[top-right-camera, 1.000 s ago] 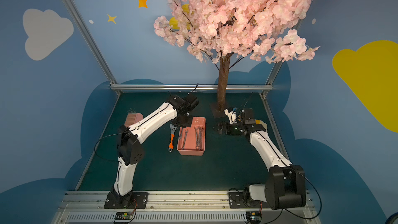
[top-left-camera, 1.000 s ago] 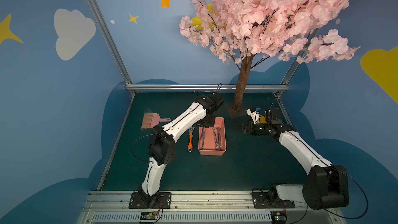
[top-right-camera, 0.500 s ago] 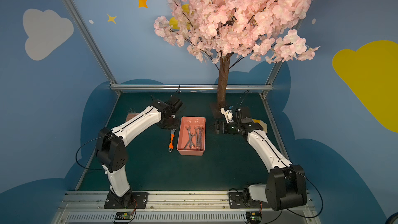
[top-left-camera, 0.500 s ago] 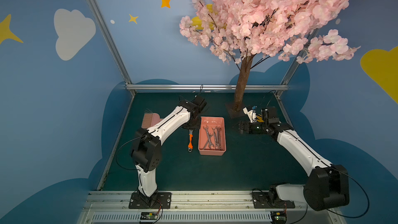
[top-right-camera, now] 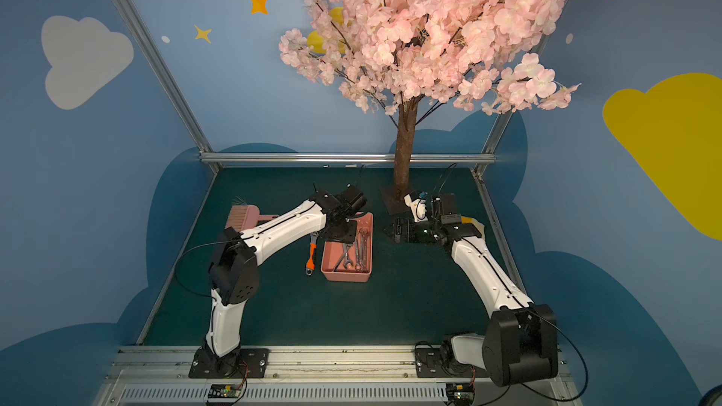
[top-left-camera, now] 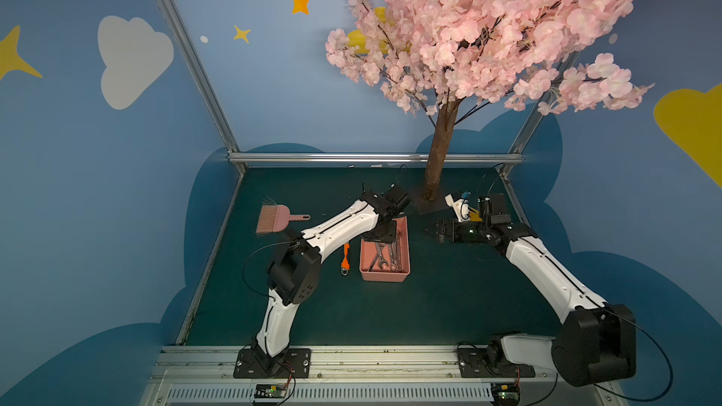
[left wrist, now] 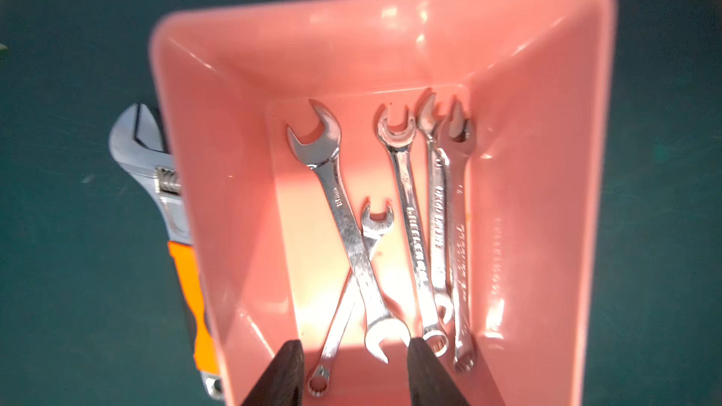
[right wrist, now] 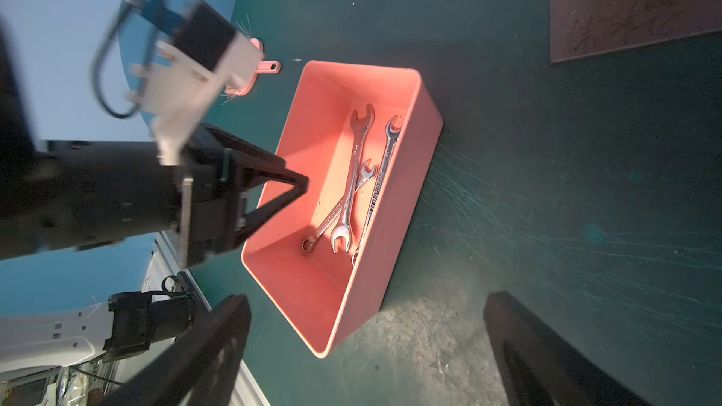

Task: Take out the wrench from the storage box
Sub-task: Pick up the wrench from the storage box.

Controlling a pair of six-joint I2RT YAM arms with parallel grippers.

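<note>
- Nearest, the two arm bases sit on the metal rail at the front edge of the dark green mat.
- At mid-mat we find the storage box, upright, with its long side running front to back.
- Five steel wrenches lie flat on its floor, two of them crossed and three side by side along one wall.
- Just beside the box, on its left, an adjustable wrench with an orange handle lies on the mat, parallel to the wall. We cannot tell whether the two touch.
- The left gripper hangs over the far end of the box, pointing down. Its fingers are spread with nothing pinched, and the tips are above the ends of the crossed wrenches.
- The right gripper is low over the mat to the right of the box, apart from it and facing it. Its jaws are wide and empty.
- Farther left, a pink hand brush lies on the mat, well apart from the box.
- At the back, the blossom tree stands on a dark base plate.
</note>
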